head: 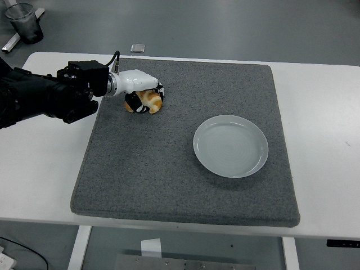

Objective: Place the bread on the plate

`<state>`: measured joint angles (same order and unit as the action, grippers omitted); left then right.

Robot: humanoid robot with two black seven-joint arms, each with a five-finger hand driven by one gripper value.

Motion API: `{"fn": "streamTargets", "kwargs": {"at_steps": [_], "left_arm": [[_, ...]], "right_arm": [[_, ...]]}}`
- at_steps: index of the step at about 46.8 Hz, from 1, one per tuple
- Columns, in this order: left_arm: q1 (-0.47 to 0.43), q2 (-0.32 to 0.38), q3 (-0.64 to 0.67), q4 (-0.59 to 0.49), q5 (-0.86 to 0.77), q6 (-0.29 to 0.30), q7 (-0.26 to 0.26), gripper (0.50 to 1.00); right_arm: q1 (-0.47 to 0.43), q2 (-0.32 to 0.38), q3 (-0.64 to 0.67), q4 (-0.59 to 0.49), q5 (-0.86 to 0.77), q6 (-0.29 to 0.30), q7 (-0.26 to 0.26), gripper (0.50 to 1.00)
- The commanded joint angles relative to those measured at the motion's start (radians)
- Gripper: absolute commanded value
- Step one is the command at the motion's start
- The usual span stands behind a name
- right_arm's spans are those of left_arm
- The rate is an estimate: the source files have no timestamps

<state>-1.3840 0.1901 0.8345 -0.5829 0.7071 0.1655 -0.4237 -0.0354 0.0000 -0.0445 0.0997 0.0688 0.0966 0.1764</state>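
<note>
Bread point(149, 102) sits on the gray mat point(169, 180) near its far left corner, well apart from the plate point(230, 145) toward the right. The left hand point(138, 84) covers it from above, fingers point(160, 87) curled around it; whether the hold is firm cannot be told. The main risk looks like a shallow hold: the rounded, crusty loaf could slip or roll out on lifting, or drop short on the mat during the carry. Releasing near the plate's rim could leave it half off or tip onto the desk point(45, 169).
</note>
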Motion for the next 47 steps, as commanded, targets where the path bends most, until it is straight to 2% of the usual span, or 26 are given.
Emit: {"fn": "streamTargets", "kwargs": {"at_steps": [1,21,36,47], "left_arm": [[0.000,-0.001,0.000,0.006,0.000,-0.001,0.008,0.500],[-0.018,-0.003,-0.011,0.020,-0.009,-0.003,0.022,0.500],[-0.188,0.017,-0.046,-0.024,-0.021,-0.032,0.020,0.500],[-0.316,0.066,-0.075,-0.075,-0.026,-0.063,0.020,0.500]], "right_arm": [[0.000,0.000,0.000,0.000,0.000,0.000,0.000,0.932],[0.000,0.000,0.000,0.000,0.000,0.000,0.000,0.932],[0.000,0.000,0.000,0.000,0.000,0.000,0.000,0.932],[0.000,0.000,0.000,0.000,0.000,0.000,0.000,0.932]]}}
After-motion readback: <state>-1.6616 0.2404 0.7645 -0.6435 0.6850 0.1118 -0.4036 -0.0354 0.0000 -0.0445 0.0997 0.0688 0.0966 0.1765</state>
